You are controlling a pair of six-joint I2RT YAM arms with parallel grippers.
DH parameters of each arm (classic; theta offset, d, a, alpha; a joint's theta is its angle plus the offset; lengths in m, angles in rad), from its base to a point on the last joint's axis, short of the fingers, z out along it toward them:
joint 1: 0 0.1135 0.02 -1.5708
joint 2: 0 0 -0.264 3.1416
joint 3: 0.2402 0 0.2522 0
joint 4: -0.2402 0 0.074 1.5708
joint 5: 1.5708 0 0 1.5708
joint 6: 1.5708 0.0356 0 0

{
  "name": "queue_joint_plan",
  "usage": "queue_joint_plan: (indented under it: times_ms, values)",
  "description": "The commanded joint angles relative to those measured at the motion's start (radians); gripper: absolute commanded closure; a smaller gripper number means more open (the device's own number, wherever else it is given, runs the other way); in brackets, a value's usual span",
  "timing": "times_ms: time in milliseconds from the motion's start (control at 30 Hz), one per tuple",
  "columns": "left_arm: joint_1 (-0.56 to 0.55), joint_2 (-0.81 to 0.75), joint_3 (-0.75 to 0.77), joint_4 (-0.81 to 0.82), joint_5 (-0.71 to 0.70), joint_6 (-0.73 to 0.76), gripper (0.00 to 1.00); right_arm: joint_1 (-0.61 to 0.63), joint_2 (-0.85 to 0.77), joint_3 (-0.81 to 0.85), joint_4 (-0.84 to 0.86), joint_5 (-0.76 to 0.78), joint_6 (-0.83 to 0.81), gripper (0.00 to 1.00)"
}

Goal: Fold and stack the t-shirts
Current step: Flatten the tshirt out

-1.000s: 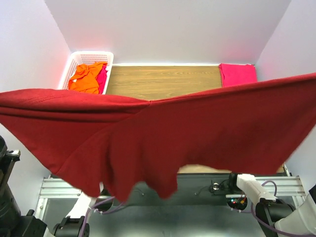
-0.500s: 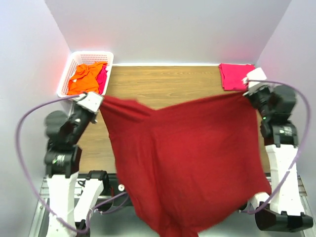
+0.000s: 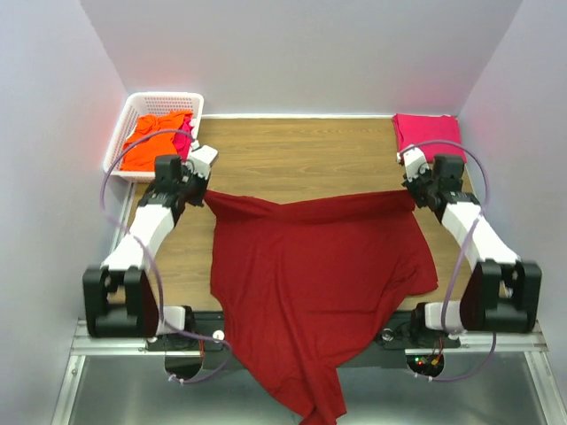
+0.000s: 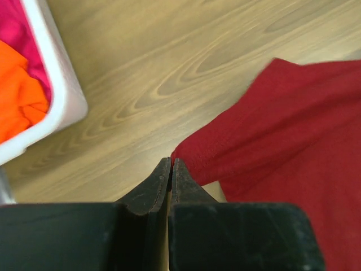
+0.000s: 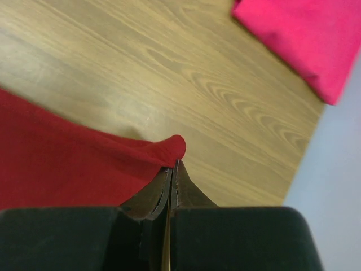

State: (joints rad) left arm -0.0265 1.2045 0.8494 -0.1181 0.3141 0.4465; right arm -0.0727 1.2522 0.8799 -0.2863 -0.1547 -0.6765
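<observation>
The dark red t-shirt (image 3: 310,266) lies spread on the bench (image 3: 292,150). Its far edge runs side to side between the arms and its tail hangs off the near edge. The left pincer (image 4: 171,165) pinches the left corner and the right pincer (image 5: 172,165) the right one, both pressed tight on cloth. From each, the shirt's body lies toward the near edge.

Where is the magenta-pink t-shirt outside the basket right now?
Top view: the magenta-pink t-shirt lies flat at the table's far right corner, just beyond the right gripper, which pinches a corner of the dark red t-shirt.
</observation>
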Motion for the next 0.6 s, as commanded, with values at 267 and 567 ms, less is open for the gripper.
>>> queue_joint_plan:
  times_ms: [267,567]
  values:
    - [-0.007,0.568,0.574,0.048,-0.179,-0.1,1.0,-0.007,0.467,0.393,0.214,-0.02,0.043,1.0]
    - [-0.013,0.702,0.801,-0.014,-0.19,-0.114,1.0,-0.007,0.69,0.613,0.214,-0.028,0.048,0.99]
